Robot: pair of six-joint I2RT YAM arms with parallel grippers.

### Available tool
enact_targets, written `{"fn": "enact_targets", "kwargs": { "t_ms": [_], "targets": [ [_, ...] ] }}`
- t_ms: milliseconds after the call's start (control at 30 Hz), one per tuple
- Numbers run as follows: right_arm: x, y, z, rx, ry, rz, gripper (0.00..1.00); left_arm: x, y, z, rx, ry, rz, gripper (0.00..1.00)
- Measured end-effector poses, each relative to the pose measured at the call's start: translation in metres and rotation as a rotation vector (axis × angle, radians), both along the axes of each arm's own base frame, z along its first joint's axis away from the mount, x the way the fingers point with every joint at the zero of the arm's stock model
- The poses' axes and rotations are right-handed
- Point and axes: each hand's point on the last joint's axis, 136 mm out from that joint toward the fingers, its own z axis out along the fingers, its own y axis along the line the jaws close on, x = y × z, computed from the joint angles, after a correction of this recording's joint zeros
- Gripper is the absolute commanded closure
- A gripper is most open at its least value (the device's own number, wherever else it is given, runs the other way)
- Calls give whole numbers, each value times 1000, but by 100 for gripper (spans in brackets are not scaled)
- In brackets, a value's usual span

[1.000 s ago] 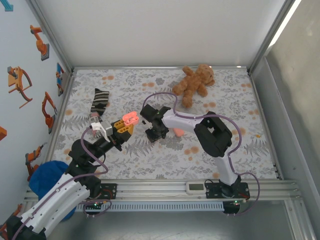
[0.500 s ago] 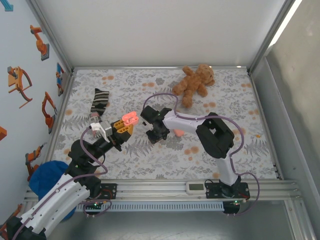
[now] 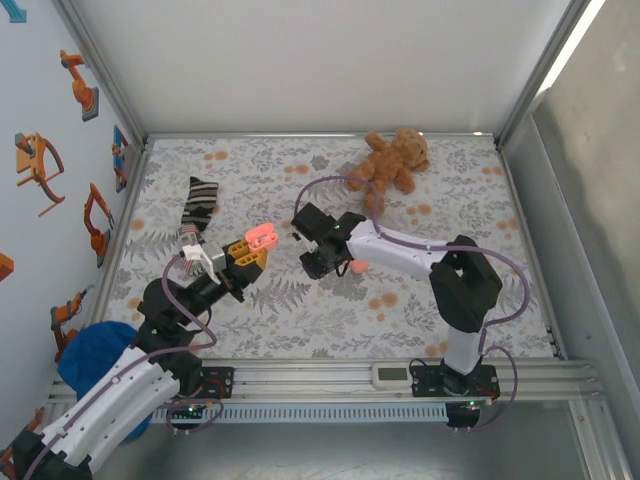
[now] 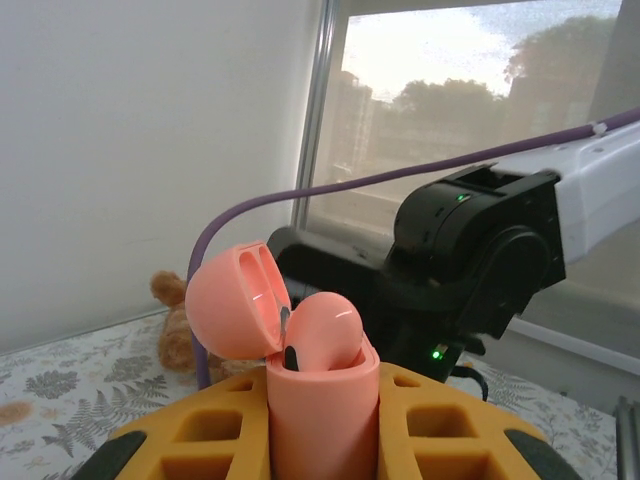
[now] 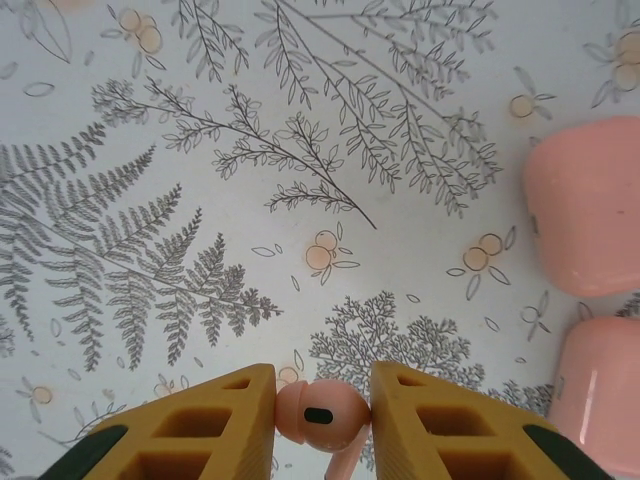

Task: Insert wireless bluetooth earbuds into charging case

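My left gripper (image 4: 322, 445) is shut on an upright pink charging case (image 4: 322, 415), held above the cloth. Its lid (image 4: 230, 300) is swung open to the left, and one salmon-pink earbud (image 4: 322, 335) sits in the case's mouth. In the top view this case (image 3: 262, 236) pokes out of the left gripper (image 3: 246, 254). My right gripper (image 5: 322, 405) is shut on a second earbud (image 5: 322, 412), pinched between its yellow fingers (image 5: 205, 430) and hovering over the floral cloth. In the top view the right gripper (image 3: 318, 262) hangs a short way right of the held case.
Two more pink cases (image 5: 585, 215) (image 5: 602, 385) lie on the cloth at the right, seen as a pink spot (image 3: 357, 265) from above. A teddy bear (image 3: 390, 165) lies at the back, a striped sock (image 3: 198, 205) at the left, and a blue object (image 3: 95, 355) beyond the cloth's front-left corner.
The right arm's elbow has swung to the right and its gripper has shifted slightly right with the earbud. The left gripper and case have stayed still.
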Motion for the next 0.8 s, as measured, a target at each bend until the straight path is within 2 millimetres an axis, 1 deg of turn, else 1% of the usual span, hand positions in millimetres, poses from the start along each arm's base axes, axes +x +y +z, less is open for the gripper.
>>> {"fn": "enact_targets", "kwargs": {
  "t_ms": [200,600,800],
  "targets": [
    [5,-4,45,76,-89,-12,71,2,-1,-1,2,6,-1,100],
    [11,-16,118,189,-266,-31,71,8,-7,-4,2,17,-6,100],
    [13,-19,134,205,-317,-18,71,11,-9,-5,-3,23,-10,100]
  ]
}}
